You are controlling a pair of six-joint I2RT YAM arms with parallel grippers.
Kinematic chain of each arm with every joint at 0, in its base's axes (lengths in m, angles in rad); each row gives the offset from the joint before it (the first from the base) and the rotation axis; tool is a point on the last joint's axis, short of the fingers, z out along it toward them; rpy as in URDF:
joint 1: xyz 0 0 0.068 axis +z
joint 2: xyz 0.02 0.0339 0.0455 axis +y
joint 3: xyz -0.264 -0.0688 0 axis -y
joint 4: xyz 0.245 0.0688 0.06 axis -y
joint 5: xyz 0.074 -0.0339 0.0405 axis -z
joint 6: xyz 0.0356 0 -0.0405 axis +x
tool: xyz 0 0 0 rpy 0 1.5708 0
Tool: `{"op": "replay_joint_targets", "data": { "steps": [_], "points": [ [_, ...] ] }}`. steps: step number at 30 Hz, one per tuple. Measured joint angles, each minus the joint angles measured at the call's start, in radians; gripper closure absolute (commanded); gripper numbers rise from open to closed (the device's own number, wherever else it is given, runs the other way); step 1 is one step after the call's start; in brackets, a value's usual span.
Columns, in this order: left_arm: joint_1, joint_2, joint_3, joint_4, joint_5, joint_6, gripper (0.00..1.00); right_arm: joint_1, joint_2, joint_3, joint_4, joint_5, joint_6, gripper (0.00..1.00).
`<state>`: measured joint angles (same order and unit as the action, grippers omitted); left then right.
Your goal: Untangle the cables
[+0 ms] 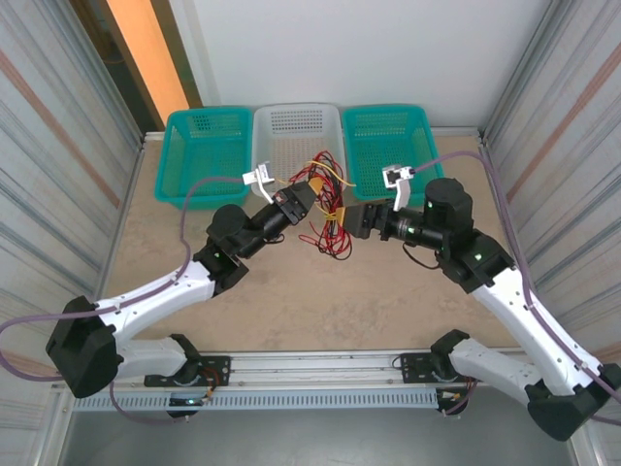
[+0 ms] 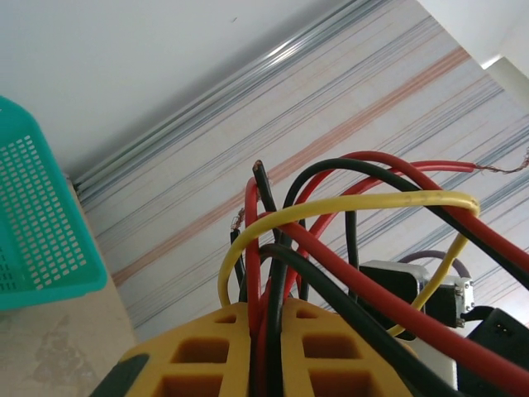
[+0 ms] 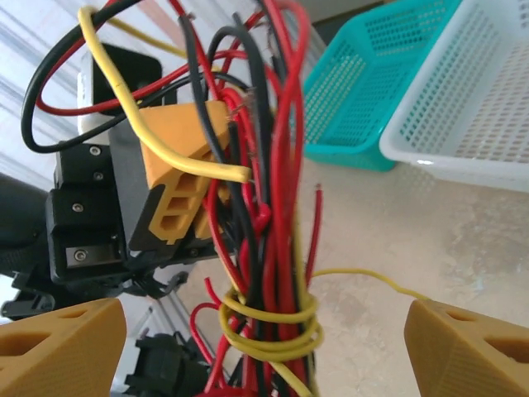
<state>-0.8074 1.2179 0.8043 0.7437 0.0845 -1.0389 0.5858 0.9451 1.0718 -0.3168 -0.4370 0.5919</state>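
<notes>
**Cables** [image 1: 328,209]: thin, flexible red, yellow and black wires tangled into one small bundle. It sits over the middle of the beige stone-patterned table [image 1: 291,311], slightly toward the 12 o'clock edge. Whether the lowest red loops touch the surface cannot be told.

**Top view.** The left gripper [image 1: 303,199] meets the bundle from 9 o'clock. The right gripper [image 1: 359,219] faces it from 3 o'clock.

**Left wrist view.** The left gripper [image 2: 266,356] has its yellow-orange fingers [image 2: 211,351] drawn narrow. Red and black strands of the cables [image 2: 372,203] are pinched in the slit between them. Loose loops arch toward 12 and 3 o'clock.

**Right wrist view.** The right gripper [image 3: 264,347] is spread wide, with its fingertips [image 3: 62,343] at 7 and 5 o'clock. The cables [image 3: 264,240] pass between them without contact. At 6 o'clock one yellow strand is wound several times round the bundle. The left gripper [image 3: 207,178] clamps the wires at 10 o'clock.

**Surroundings.** A white plastic mesh basket [image 1: 291,131] stands at the table's 12 o'clock edge. A left teal plastic mesh basket [image 1: 204,155] is at its 9 o'clock and a right teal plastic mesh basket [image 1: 388,146] at its 3 o'clock.
</notes>
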Motion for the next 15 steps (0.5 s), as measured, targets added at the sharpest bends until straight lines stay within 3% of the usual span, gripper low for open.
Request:
{"op": "replay_joint_targets", "data": {
  "steps": [6, 9, 15],
  "points": [
    [0.000, 0.000, 0.000, -0.008, 0.001, -0.001, 1.00, 0.016, 0.094, 0.015, 0.018, -0.017, -0.018, 0.25],
    [0.000, 0.000, 0.000, -0.005, 0.001, -0.005, 1.00, 0.016, 0.118, 0.015, 0.030, -0.035, -0.025, 0.35],
    [0.001, 0.000, -0.003, 0.016, 0.003, -0.012, 1.00, 0.017, 0.135, 0.016, 0.077, -0.091, -0.025, 0.76]
  ]
}}
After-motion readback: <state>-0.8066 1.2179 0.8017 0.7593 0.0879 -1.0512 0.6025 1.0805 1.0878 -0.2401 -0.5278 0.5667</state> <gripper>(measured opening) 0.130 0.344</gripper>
